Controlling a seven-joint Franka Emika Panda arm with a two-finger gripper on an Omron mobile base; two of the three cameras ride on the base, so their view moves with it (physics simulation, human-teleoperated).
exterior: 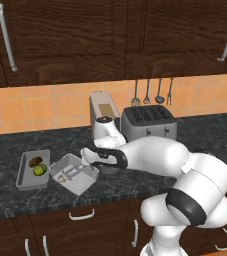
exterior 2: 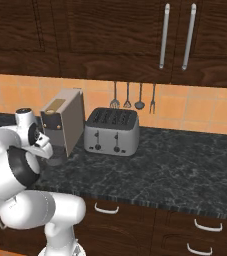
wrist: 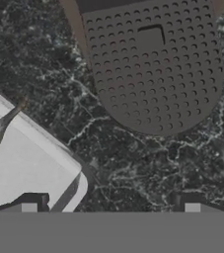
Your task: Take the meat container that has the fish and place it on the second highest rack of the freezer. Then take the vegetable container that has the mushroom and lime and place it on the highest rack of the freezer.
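Pincer wide open, empty, just beside the meat container.

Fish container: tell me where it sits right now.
In the left base view the fish container sits on the dark counter, just right of the vegetable container and left of the open gripper.

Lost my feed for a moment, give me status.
Gripper open, empty, over the counter. Fish in its white tray, beside the hand. Coffee machine drip plate just ahead.
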